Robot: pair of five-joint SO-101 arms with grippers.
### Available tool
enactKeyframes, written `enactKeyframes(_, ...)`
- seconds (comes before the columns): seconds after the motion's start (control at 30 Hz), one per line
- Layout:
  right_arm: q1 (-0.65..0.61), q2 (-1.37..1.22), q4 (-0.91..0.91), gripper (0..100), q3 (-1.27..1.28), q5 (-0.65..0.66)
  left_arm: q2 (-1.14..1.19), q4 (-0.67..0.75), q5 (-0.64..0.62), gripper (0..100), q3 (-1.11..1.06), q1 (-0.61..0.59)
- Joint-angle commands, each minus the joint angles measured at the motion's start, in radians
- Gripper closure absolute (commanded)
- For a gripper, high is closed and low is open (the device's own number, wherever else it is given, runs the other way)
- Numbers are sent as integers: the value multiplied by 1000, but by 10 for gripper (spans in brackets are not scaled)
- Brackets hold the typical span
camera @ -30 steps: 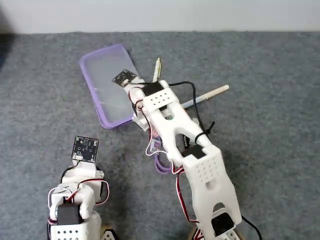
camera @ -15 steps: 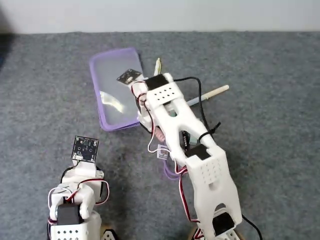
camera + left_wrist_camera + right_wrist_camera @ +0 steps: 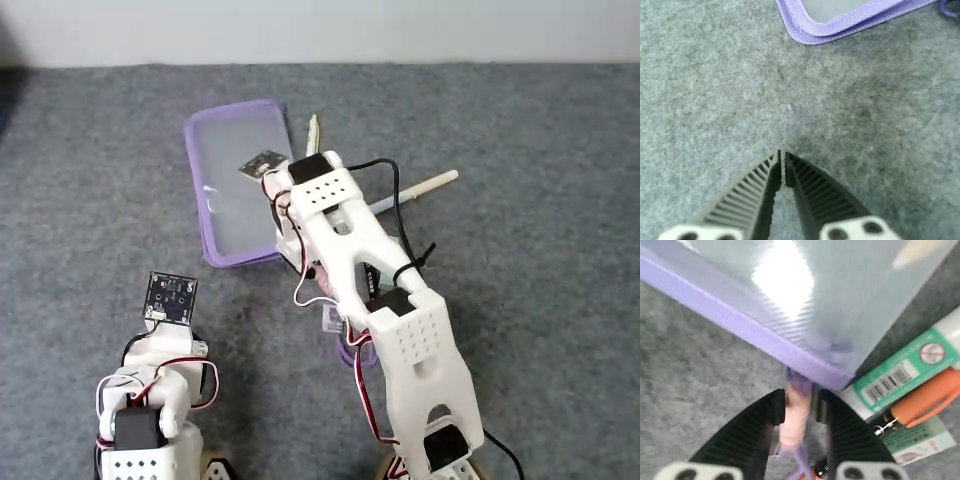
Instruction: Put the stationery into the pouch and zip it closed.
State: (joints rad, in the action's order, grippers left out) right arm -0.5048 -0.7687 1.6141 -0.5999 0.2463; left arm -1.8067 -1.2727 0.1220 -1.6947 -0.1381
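The translucent pouch (image 3: 238, 180) with a purple edge lies flat on the grey carpet at mid-left. My right gripper (image 3: 799, 398) is at its near right corner, open around the pink-purple zipper pull (image 3: 793, 421). The pouch corner (image 3: 830, 375) lies just beyond the fingertips. Beside that corner lie a white stick with a green label (image 3: 900, 372) and an orange item (image 3: 926, 396). A white pen (image 3: 425, 187) and a cream piece (image 3: 314, 131) lie to the right of the pouch. My left gripper (image 3: 783, 161) is shut and empty over bare carpet, short of the pouch's near corner (image 3: 840, 27).
The right arm (image 3: 350, 250) stretches over the stationery and hides most of it in the high view. A purple loop (image 3: 350, 353) lies under that arm. The left arm (image 3: 150, 400) sits folded at the near left. A pale wall borders the carpet at the back.
The pouch has swung round and shifted right, now standing more upright in the high view, with my right gripper at its corner. The purple loop slid nearer the arm's base. The left arm kept still.
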Motion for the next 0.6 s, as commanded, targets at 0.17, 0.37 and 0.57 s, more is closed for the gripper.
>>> enactKeyframes(0.17, -47, 12, 97, 863, -38, -20, -12, 12, 9, 986, 12, -3)
enactKeyframes(0.37, -21, -2, 77, 863, -37, -20, -12, 12, 9, 986, 12, -3)
enactKeyframes(0.57, -21, -104, 71, 890, -40, -18, -12, 12, 9, 986, 12, -3)
